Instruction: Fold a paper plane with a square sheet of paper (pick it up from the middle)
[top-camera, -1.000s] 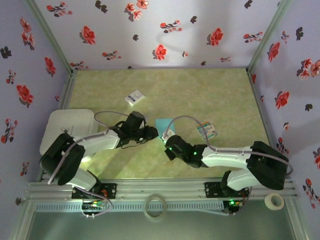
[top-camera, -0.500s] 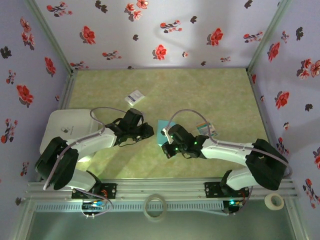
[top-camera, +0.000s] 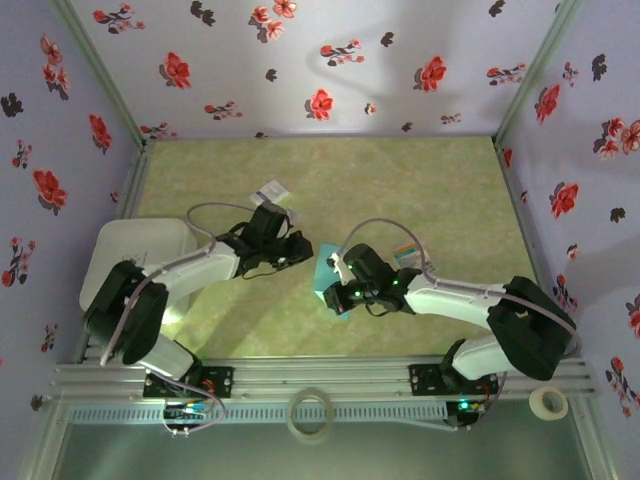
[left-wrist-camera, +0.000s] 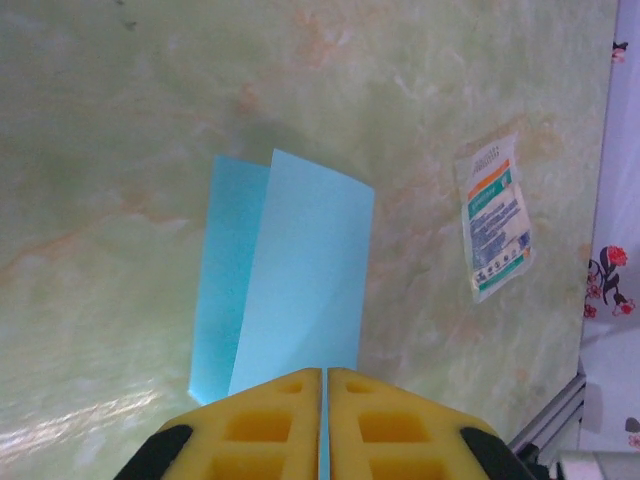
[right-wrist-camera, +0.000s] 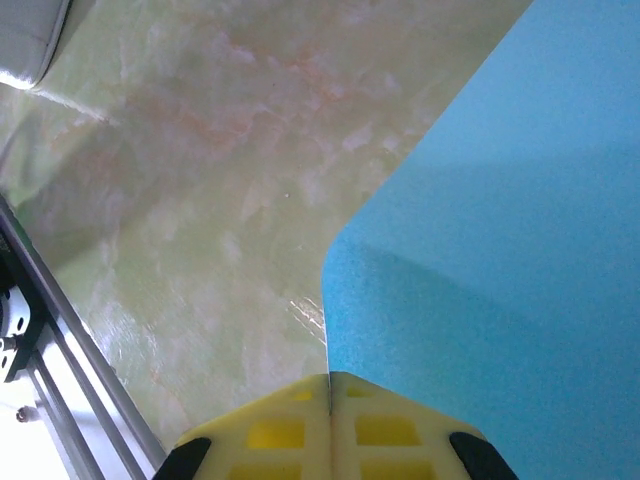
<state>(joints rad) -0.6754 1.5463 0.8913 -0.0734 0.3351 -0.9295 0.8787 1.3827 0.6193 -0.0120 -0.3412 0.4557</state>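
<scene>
Only my right jaws are clamped on the square sheet of paper (top-camera: 326, 288) — it sits mid-table, between my two wrists in the top view, partly covered by my right wrist. Left gripper (left-wrist-camera: 325, 374): the yellow fingers (left-wrist-camera: 250, 428) are pressed together, with a hairline seam and a sliver of teal showing in it, and the sheet lies beyond the fingers, not in that seam. From the left wrist camera the sheet reads as two panels meeting at a lengthwise crease. The lighter right panel is on top and runs on behind my fingers, while the darker left panel lies flat on the table (top-camera: 420, 180). Right gripper (right-wrist-camera: 330, 378): also closed, fingers touching along the seam, pinching the sheet at its edge just beside a corner. From the right wrist camera the sheet fills the right side of the view, with a soft bend across it — a shadow band, not a sharp crease. I can't tell whether that part is lifted or flat. The printed card (left-wrist-camera: 497, 215) lies right of the sheet, apart from it, not touching. The white card (top-camera: 270, 192) lies on the far side of my left wrist. The white tray (top-camera: 125, 250) is at the left edge of the table, beside my left arm. Two tape rolls sit on the near ledge by my bases: one (top-camera: 310, 413) in the middle, one (top-camera: 547, 402) at the right.
</scene>
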